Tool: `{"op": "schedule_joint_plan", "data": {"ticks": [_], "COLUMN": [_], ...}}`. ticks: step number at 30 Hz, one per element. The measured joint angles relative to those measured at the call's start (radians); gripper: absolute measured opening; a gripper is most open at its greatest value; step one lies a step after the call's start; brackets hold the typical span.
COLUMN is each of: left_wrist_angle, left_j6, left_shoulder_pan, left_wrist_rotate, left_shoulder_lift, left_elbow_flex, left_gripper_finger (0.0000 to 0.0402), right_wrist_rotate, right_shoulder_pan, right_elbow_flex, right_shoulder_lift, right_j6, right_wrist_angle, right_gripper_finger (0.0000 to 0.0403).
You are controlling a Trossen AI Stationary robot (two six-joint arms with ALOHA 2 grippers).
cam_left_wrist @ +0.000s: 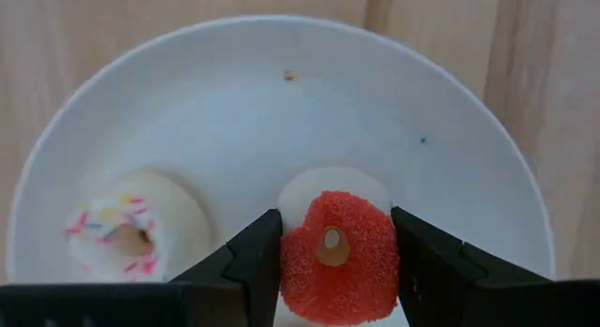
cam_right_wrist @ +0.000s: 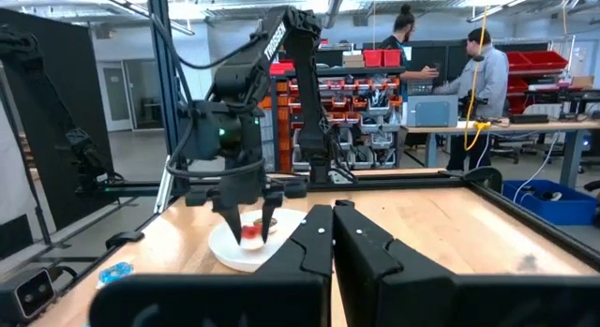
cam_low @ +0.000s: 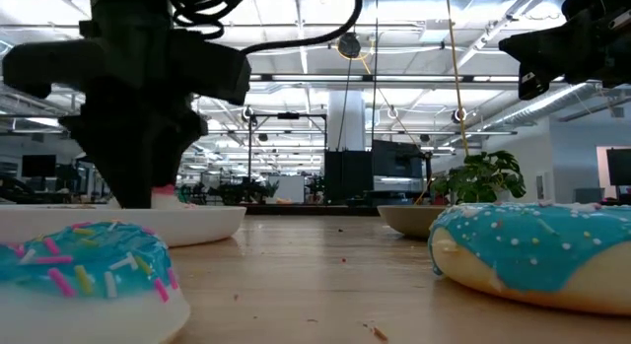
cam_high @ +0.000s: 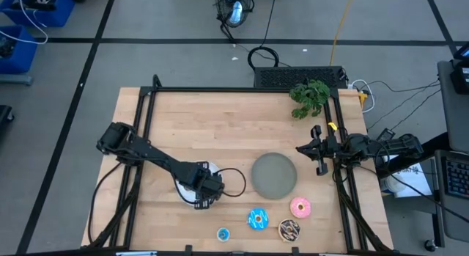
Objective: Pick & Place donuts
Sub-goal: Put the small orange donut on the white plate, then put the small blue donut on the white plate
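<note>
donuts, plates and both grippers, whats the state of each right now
red donut: between the left gripper's fingers, on the white plate
whitish-pink donut: lying on the white plate
white plate: holds two donuts
grey plate: nothing on it
left gripper: part open around the red donut
right gripper: shut, at the table's right edge

- We count six donuts: blue (cam_high: 258, 219), pink (cam_high: 300, 207), brown (cam_high: 289, 229), tiny blue (cam_high: 223, 234), tiny red (cam_left_wrist: 335, 255), tiny whitish-pink (cam_left_wrist: 131, 229).
- We see two plates: white (cam_left_wrist: 281, 111), grey (cam_high: 274, 175).
</note>
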Motion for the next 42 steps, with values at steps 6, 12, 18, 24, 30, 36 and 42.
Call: {"op": "schedule_joint_plan", "data": {"ticks": [6,12,18,24,30,36,42], "left_wrist_angle": [0.000,0.000,0.013,0.023,0.029,0.023,-0.002], "left_j6": [0.000,0.021,0.025,-0.044,-0.076,-0.092,-0.075], "left_shoulder_pan": [0.001,0.000,0.000,0.000,0.000,0.001,0.001], "left_wrist_rotate": [-0.025,-0.038,-0.053,-0.055,-0.048,-0.073,-0.071], "left_shoulder_lift": [0.000,0.000,0.000,-0.002,-0.002,-0.001,0.000], "left_elbow_flex": [-0.014,-0.014,-0.035,-0.052,-0.053,-0.046,0.013], "left_gripper_finger": [0.0177,0.0177,0.0177,0.0186,0.0242,0.0308,0.0345], "right_wrist_rotate": [0.000,0.000,0.000,0.000,0.000,0.000,0.000], "right_shoulder_pan": [0.000,0.000,0.000,0.000,0.000,0.000,0.000], "right_elbow_flex": [0.000,0.000,0.000,0.000,0.000,0.000,0.000], "right_shoulder_lift": [0.000,0.000,0.000,0.000,0.000,0.000,0.000], "right_j6": [0.006,0.006,-0.001,-0.010,-0.012,-0.013,-0.013], "right_wrist_angle": [0.000,0.000,0.000,0.000,0.001,0.001,0.001], "right_gripper_finger": [0.0000,0.0000,0.0000,0.0000,0.0000,0.0000,0.0000]}}
